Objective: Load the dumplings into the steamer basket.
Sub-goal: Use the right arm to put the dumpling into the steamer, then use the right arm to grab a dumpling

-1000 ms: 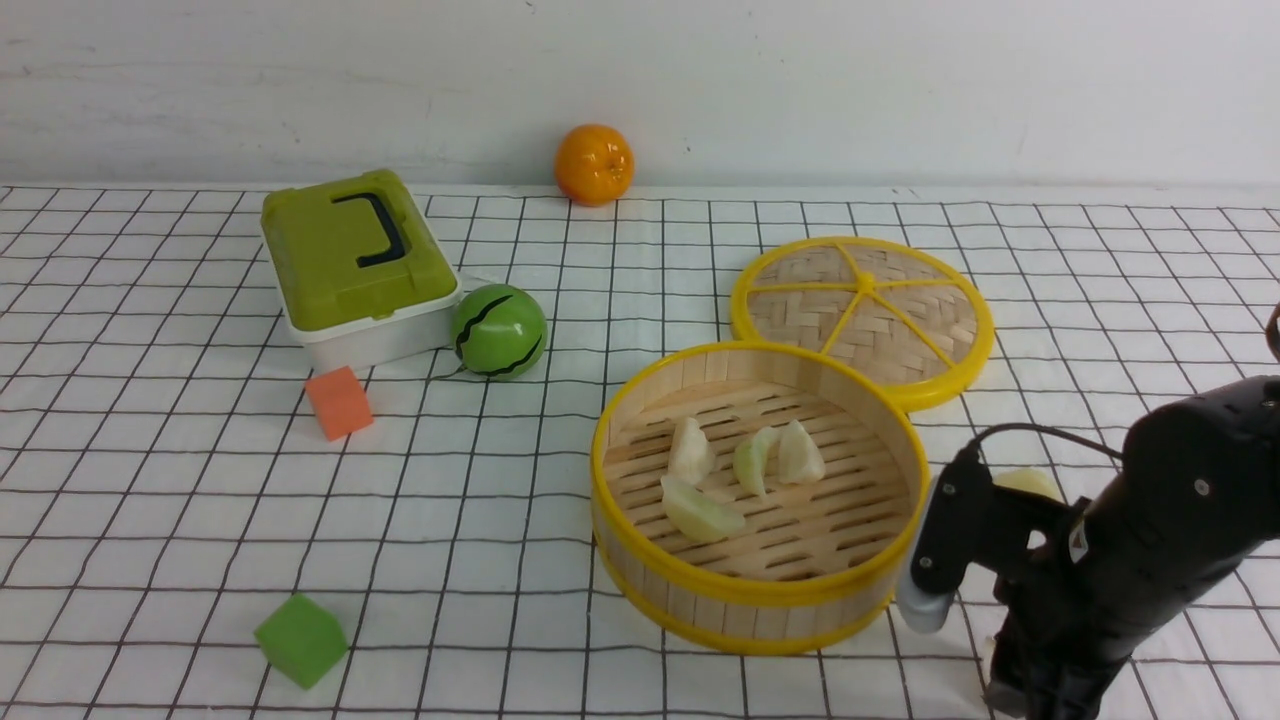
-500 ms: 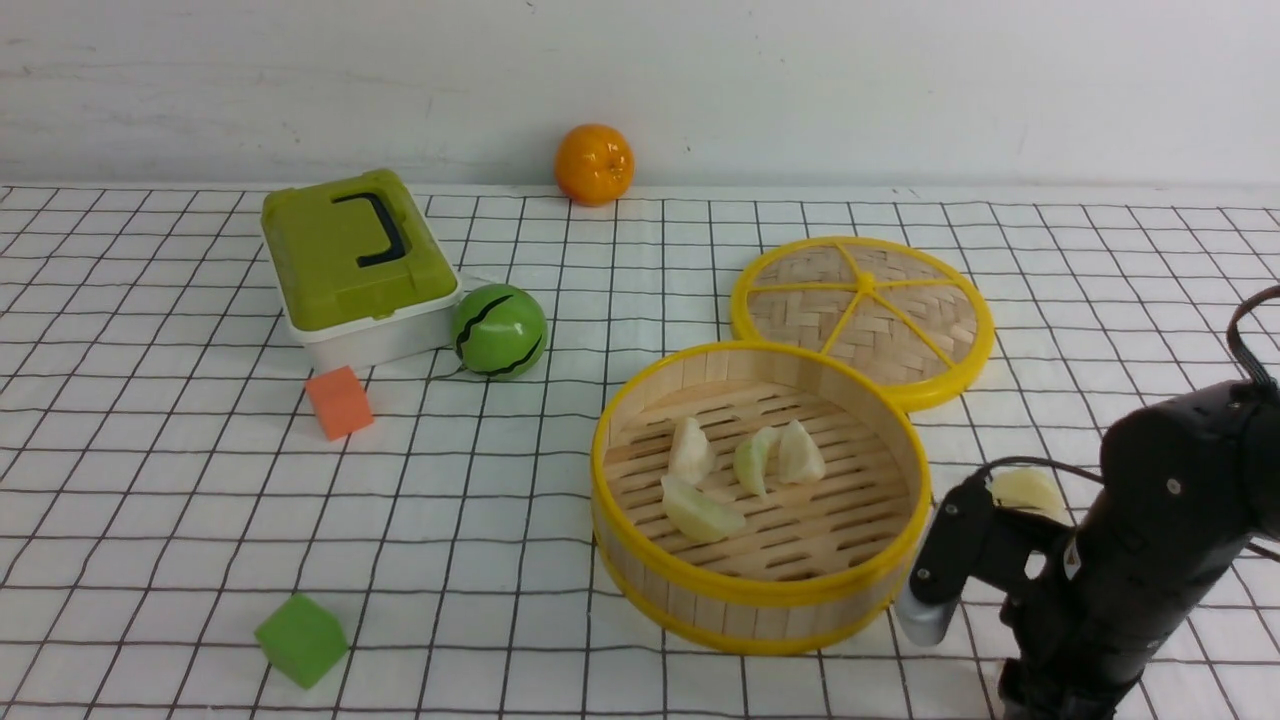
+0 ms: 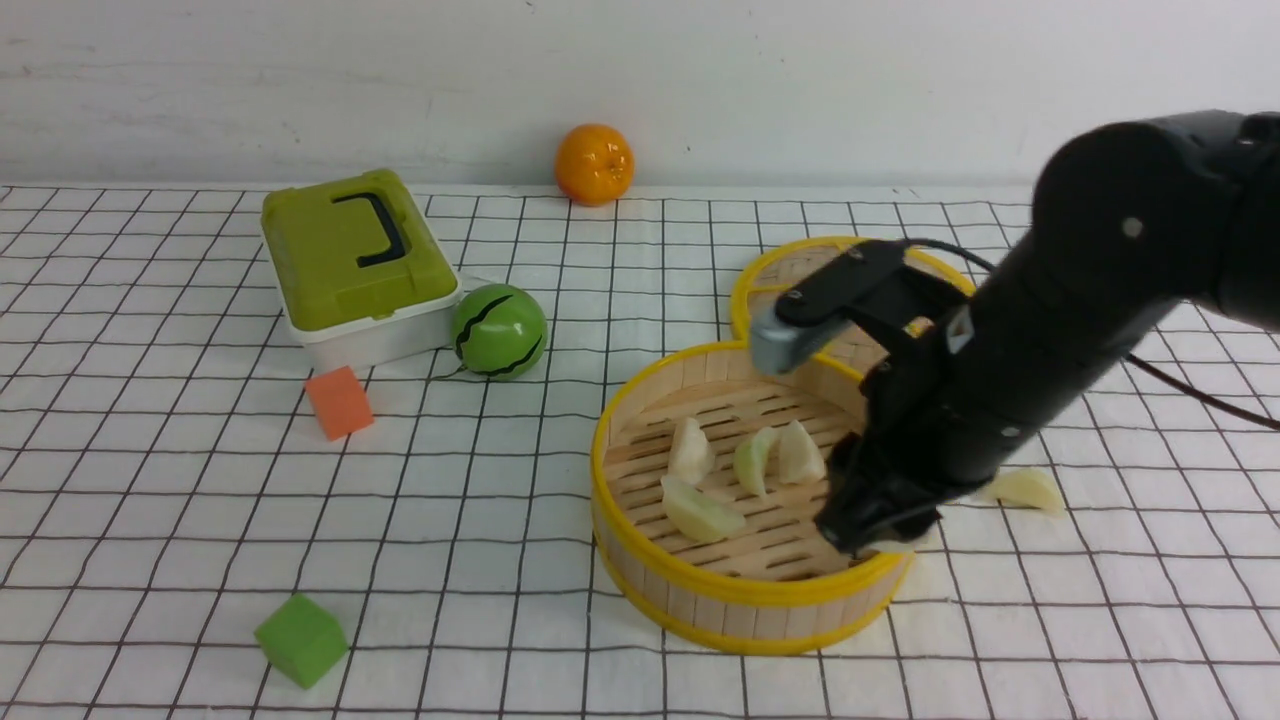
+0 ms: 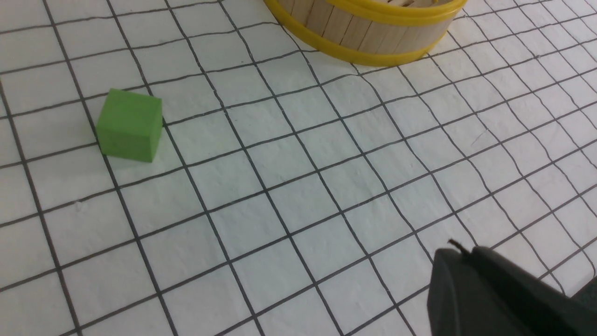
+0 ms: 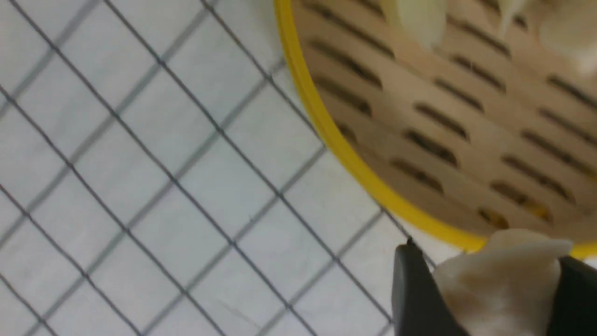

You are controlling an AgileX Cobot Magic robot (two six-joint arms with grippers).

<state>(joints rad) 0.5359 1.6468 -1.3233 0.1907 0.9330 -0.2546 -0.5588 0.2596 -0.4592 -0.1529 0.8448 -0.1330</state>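
1. Your right end effector (image 3: 875,530) pinches the held dumpling (image 5: 503,280) above the near rim of the steamer basket (image 3: 740,590); released here, it could bounce out onto the desk (image 3: 150,500)
2. The loose dumpling (image 3: 1022,490) lies outside the steamer basket

1. Front view: from the robot's side, facing forward, whole counter (image 3: 150,500).
2. Left wrist view: low near the front edge, sharing green cube (image 4: 129,125) and steamer basket (image 4: 373,37).
3. Right wrist view: closest, at the basket's rim.
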